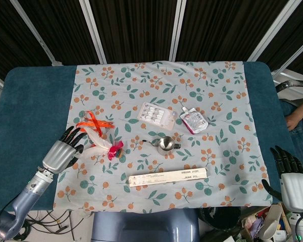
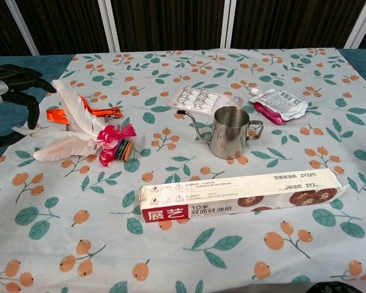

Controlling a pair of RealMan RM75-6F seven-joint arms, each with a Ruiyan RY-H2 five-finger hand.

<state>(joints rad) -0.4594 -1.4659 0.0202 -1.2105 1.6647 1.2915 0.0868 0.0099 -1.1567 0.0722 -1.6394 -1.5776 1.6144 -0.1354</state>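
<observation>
Two robot hands show, and only the left robot hand point(image 1: 65, 149) is close to anything: it hovers at the left edge of the floral cloth point(image 1: 222, 166) with its dark fingers half open and curved, gripping nothing, just beside the white-feathered shuttlecock with a pink and red ribbon base point(image 1: 105, 145), which lies on its side on the cloth. In the chest view a feather's tip reaches in between the thumb and fingertips. Under the feathers, on the far side, lies a bright orange ribbon loop point(image 1: 93, 122). The step in hand looks like an approach to the shuttlecock, with the grasp not yet made; the next move would call for bringing the fingers over the feathers or the ribbon base and closing gently, since feathers bend easily.

Further right stand a small steel pitcher with a thin spout point(image 2: 230, 132), a blister pack of white tablets point(image 1: 156, 115), a red and white spouted pouch point(image 1: 193, 121) and, nearer, a long cardboard box of baking paper point(image 2: 241, 194). The right robot hand point(image 1: 292, 177) rests wide and empty off the counter's point(image 1: 30, 106) near right corner
</observation>
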